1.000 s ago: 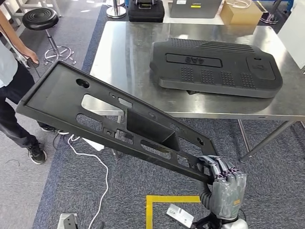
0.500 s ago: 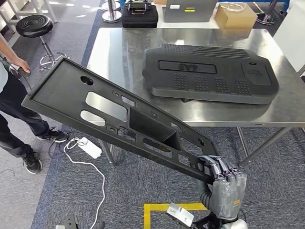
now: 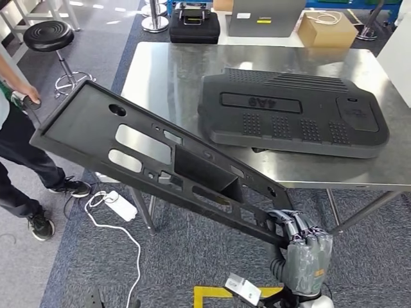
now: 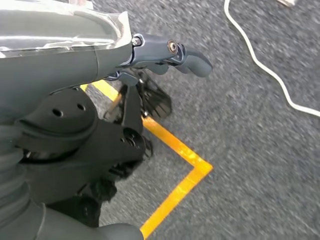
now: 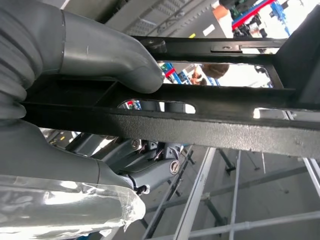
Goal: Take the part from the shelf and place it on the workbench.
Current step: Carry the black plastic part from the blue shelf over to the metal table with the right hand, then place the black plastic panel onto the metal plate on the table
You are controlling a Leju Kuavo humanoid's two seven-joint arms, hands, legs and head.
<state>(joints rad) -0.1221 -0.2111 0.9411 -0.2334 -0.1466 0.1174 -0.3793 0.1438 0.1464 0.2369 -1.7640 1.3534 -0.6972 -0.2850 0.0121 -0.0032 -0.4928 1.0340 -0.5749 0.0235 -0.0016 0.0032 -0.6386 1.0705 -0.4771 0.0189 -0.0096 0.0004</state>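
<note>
Since the earlier frame my whole head view has shifted a little, so the workbench sits slightly lower and nearer in it; this reads as camera motion, while the panel keeps its place against my right hand. At far left a person stands by a round stool, with a white cable trailing over the carpet. Next comes the panel, a long black frame with cut-outs, held in the air and tilted; its long axis runs from the high far-left corner down to the near right, where my right hand clamps its end, thumb over one rail and fingers under it in the right wrist view. The panel's middle hangs over the near left corner of the workbench without resting on it, as far as I can judge. My left hand hangs above the carpet by yellow floor tape, fingers loosely curled in on nothing. The coming move, I judge, is forward and down onto bare steel left of the large black cover lying on the bench. Beyond it, a black case and a cardboard box holding a coiled cord.
</note>
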